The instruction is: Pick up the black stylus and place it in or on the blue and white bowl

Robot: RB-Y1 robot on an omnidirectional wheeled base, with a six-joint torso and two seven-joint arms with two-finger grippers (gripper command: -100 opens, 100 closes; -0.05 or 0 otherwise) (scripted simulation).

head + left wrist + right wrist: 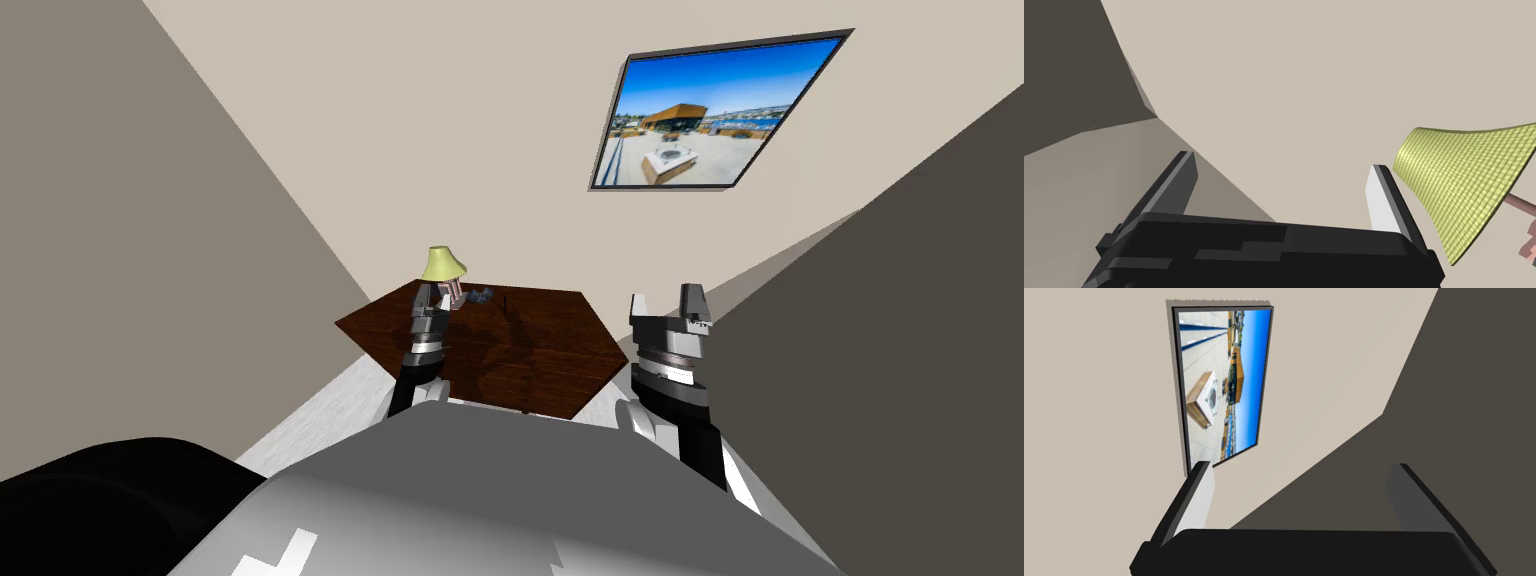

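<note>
A dark wooden table [540, 350] stands ahead of me. Near its far edge lies a small bluish-grey thing [481, 295] that I take for the bowl. Just right of it a short dark sliver [508, 301] lies on the wood; it looks like the stylus. My left gripper [430, 295] hangs over the table's far left part, beside a lamp, left of the bowl. Its fingers stand open and empty [1284, 162]. My right gripper [665, 297] is raised off the table's right side, pointing at the wall, open and empty [1300, 464].
A lamp with a yellow-green shade [444, 262] stands at the table's far left, close to my left gripper's right finger [1381, 200]; the same shade [1464, 185] shows beside it. Walls close in behind and on both sides of the table.
</note>
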